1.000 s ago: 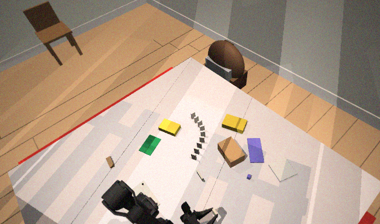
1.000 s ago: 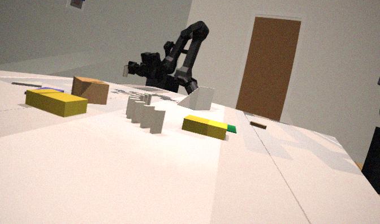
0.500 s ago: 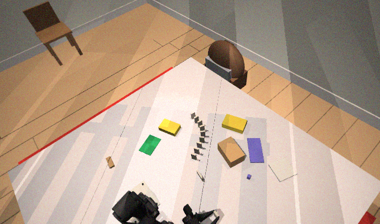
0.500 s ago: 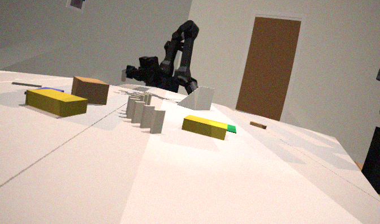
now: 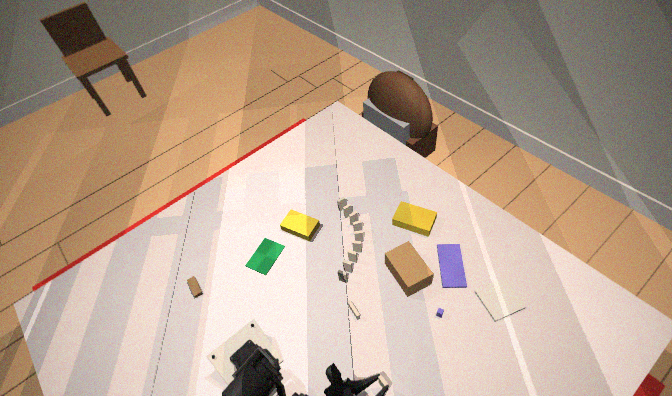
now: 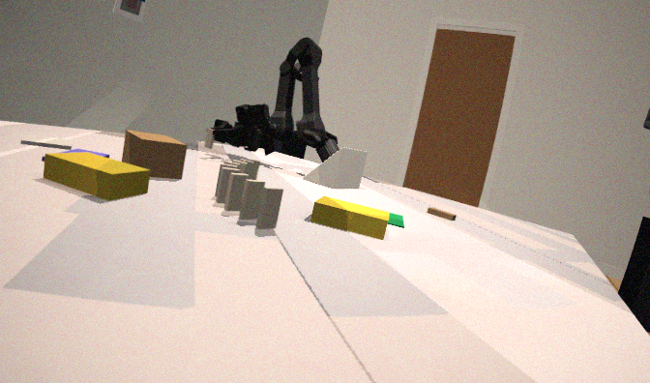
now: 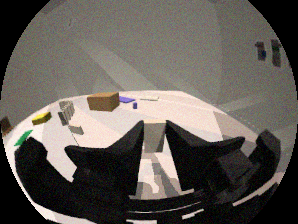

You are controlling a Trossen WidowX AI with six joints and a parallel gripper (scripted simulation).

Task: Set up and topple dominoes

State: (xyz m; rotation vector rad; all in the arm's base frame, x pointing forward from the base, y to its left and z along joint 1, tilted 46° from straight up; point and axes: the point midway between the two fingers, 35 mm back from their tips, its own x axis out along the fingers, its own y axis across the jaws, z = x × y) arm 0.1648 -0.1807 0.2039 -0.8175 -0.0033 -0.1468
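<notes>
The gripper (image 5: 384,379) (image 6: 211,133) (image 7: 154,123) is clamped on one pale domino (image 5: 383,380) (image 6: 209,138) (image 7: 154,137), held between the fingertips, well apart from the row. Nearer the row, a loose domino (image 5: 354,309) (image 7: 76,129) lies on the table (image 5: 320,336) (image 6: 193,335) (image 7: 120,130). The curved row of standing dominoes (image 5: 358,236) (image 6: 251,200) (image 7: 65,112) is upright, between a yellow block (image 5: 300,224) (image 6: 350,217) (image 7: 41,118) and a second yellow block (image 5: 414,218) (image 6: 97,175). No lettering, brand or label is legible on any component.
</notes>
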